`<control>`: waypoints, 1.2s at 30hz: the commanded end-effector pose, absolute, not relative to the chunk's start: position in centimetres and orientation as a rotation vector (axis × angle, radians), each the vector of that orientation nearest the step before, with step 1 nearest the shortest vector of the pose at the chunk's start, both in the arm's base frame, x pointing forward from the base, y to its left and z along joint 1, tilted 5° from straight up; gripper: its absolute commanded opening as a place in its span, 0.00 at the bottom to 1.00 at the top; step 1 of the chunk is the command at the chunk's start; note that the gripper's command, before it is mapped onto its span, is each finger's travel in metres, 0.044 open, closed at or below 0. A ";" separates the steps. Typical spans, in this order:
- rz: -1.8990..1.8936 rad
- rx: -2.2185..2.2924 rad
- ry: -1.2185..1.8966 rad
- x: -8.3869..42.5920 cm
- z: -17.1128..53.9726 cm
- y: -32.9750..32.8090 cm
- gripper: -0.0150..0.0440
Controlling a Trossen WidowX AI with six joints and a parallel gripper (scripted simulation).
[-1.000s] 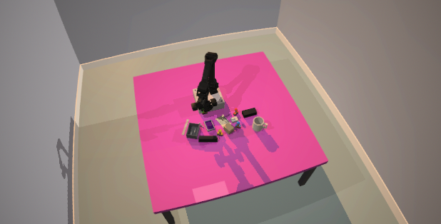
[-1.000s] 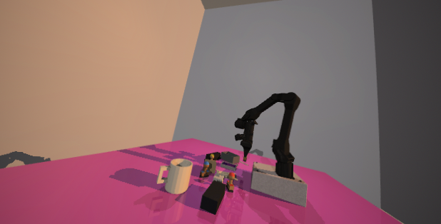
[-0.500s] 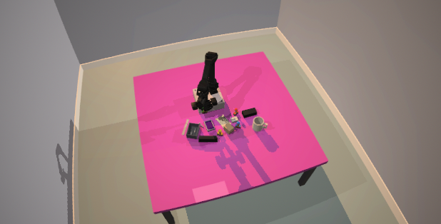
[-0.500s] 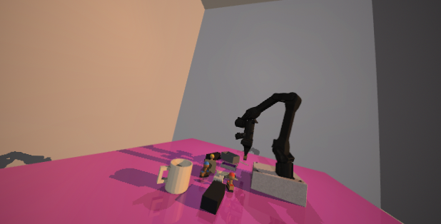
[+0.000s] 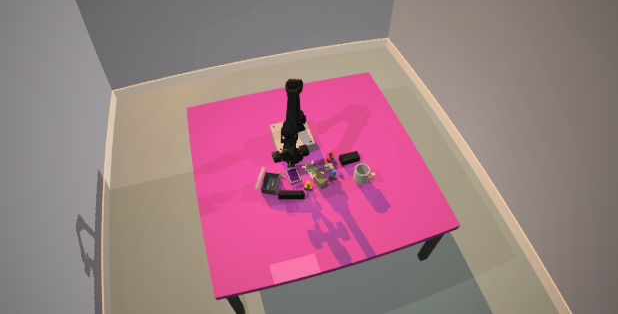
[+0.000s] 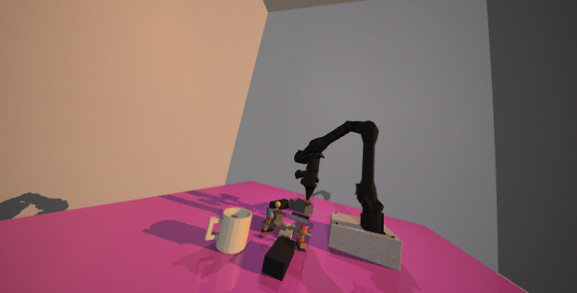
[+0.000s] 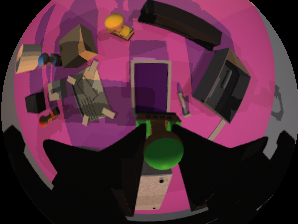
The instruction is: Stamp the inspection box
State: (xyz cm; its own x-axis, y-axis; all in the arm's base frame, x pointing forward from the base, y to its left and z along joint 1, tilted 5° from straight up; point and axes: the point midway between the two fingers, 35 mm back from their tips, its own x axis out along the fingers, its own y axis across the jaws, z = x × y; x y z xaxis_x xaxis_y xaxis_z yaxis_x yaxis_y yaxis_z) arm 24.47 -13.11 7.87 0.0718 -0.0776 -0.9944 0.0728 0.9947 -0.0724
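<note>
Grasping a green-knobbed stamp (image 5: 290,165) (image 6: 307,202) (image 7: 163,152) in the gripper (image 5: 290,163) (image 6: 308,199) (image 7: 158,128), with fingers clenched around it from both sides. Holding it knob up and dark base down, raised over the table (image 5: 240,246) (image 6: 117,248) (image 7: 117,65), close to the near edge of a purple pad (image 5: 293,175) (image 6: 299,216) (image 7: 151,87) in a pale rim. Cannot tell from these views which piece is the card. Looking outward from the wrist camera, can make out to the right of that pad a small slim stick (image 7: 183,101), then a pale strip (image 7: 217,131) beside a dark grey box (image 5: 270,183) (image 7: 222,85). To the left, can see a jumbled grey-and-pale piece (image 5: 314,168) (image 7: 90,95), with a red-knobbed stamp (image 5: 330,156) (image 6: 302,232) (image 7: 47,118) further left and a black block (image 5: 349,157) (image 6: 279,258) (image 7: 35,103) just beside it. Farther out, can spot a tan block (image 5: 320,179) (image 7: 77,47), with a blue-knobbed stamp (image 5: 333,174) (image 6: 270,216) (image 7: 44,60) between it and a pale mug (image 5: 362,173) (image 6: 234,230) (image 7: 28,57). Farthest from the wrist, can find a yellow-knobbed stamp (image 5: 308,185) (image 6: 277,205) (image 7: 115,22) near a long black block (image 5: 291,194) (image 7: 180,25), lying beyond the purple pad.
</note>
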 end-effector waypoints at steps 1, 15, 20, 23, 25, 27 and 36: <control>-0.122 -0.005 1.490 26.6 8.1 -12.8 0.25; -0.121 -0.006 1.489 27.1 7.5 -12.8 0.25; -0.121 -0.006 1.489 27.2 7.2 -12.8 0.25; -0.120 -0.006 1.489 27.2 7.0 -12.9 0.25; -0.120 -0.006 1.489 27.2 6.9 -12.9 0.25; -0.120 -0.007 1.489 27.2 6.7 -12.9 0.25; -0.120 -0.007 1.489 27.3 6.2 -12.9 0.25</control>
